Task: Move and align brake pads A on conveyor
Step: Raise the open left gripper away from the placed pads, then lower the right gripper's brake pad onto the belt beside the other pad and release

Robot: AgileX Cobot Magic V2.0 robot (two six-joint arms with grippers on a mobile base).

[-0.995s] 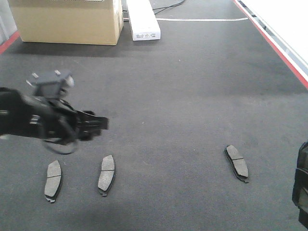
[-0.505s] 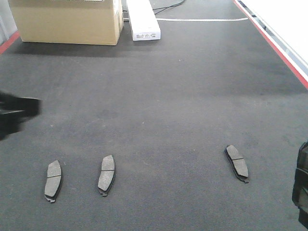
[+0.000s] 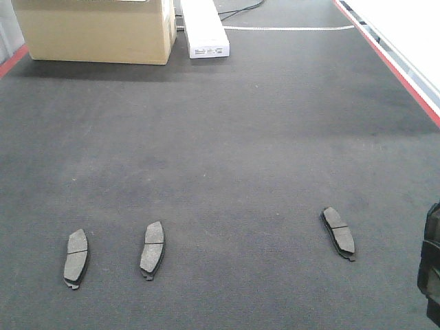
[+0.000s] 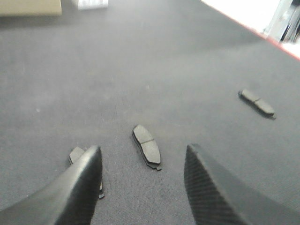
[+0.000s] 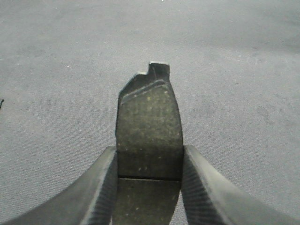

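Right wrist-mounted view shows the right gripper clenched on one flat, dark grey, speckled brake pad, its black ribbed fingers pressed against both long edges, the notched end pointing to 12 o'clock above the charcoal ribbed conveyor belt.

The left gripper hangs released, jaws wide apart and holding nothing, over the belt (the picture is somewhat blurred).

Three more grey grooved pads lie on the conveyor in the front-facing view: the left pad and the middle pad near each other toward 7 o'clock, the right pad well apart toward 4 o'clock. That makes four pads counted. At 11 o'clock stand one tan cardboard box and one white oblong box.
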